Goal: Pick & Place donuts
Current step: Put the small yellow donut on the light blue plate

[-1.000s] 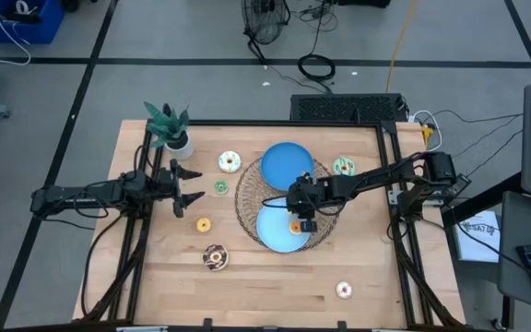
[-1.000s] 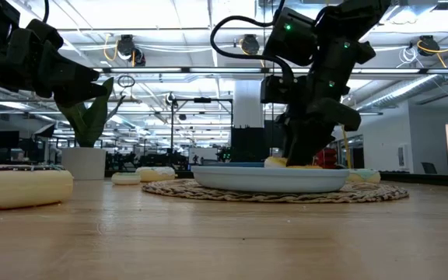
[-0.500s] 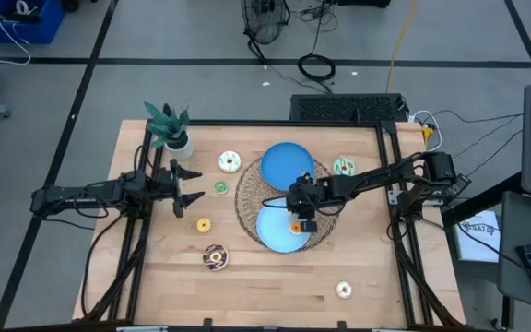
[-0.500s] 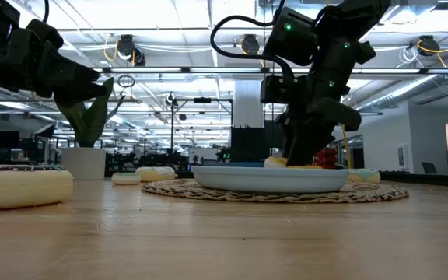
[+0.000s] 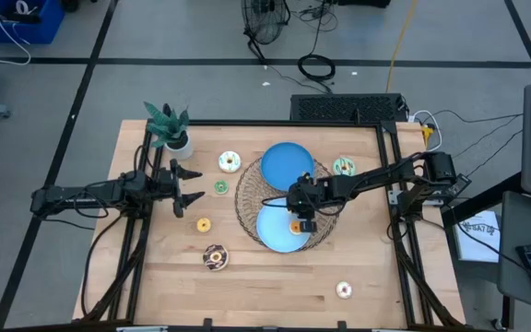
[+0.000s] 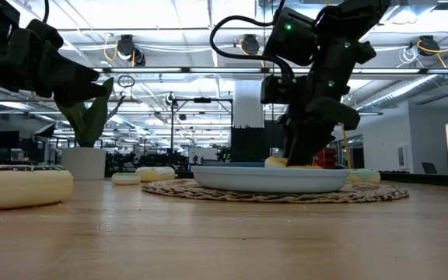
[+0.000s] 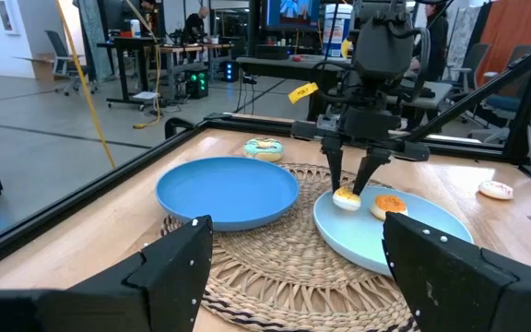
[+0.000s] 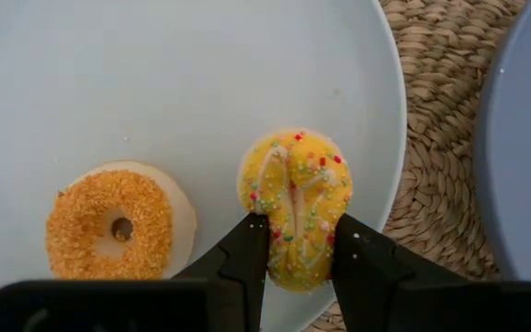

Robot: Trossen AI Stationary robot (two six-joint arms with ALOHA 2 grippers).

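right wrist view: orange donut (image 8: 120,223) beside pinched yellow donut (image 8: 295,205).

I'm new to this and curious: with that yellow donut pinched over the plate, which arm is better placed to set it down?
Right. The right gripper is shut on the yellow donut, directly over the near blue plate. The left gripper waits open, off to the side.

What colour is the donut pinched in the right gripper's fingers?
Yellow icing with coloured sprinkles, squeezed donut in the right gripper; clearest in the right wrist view.
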